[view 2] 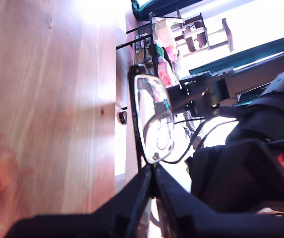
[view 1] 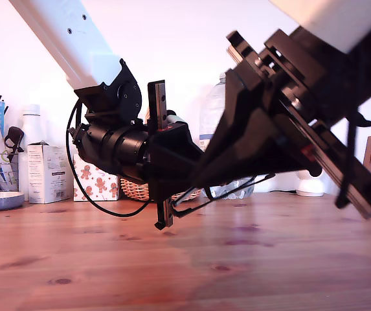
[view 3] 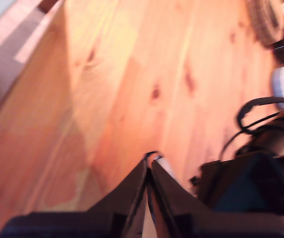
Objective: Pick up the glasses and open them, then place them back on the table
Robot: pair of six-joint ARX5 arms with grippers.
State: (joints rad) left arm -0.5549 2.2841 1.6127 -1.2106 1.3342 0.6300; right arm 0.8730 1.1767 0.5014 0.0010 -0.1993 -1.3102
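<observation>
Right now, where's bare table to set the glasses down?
Bare table runs along the exterior view's front edge, under the held glasses. Crowded at the back: wicker basket, gingerbread-print box, water bottle.

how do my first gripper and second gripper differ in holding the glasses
My first gripper has a whole lens of the glasses showing past its tips; my second gripper shows only a sliver of frame. In the exterior view the first arm enters from the left, the second from the right, nearer the camera. Both are shut on the glasses, above the table.
</observation>
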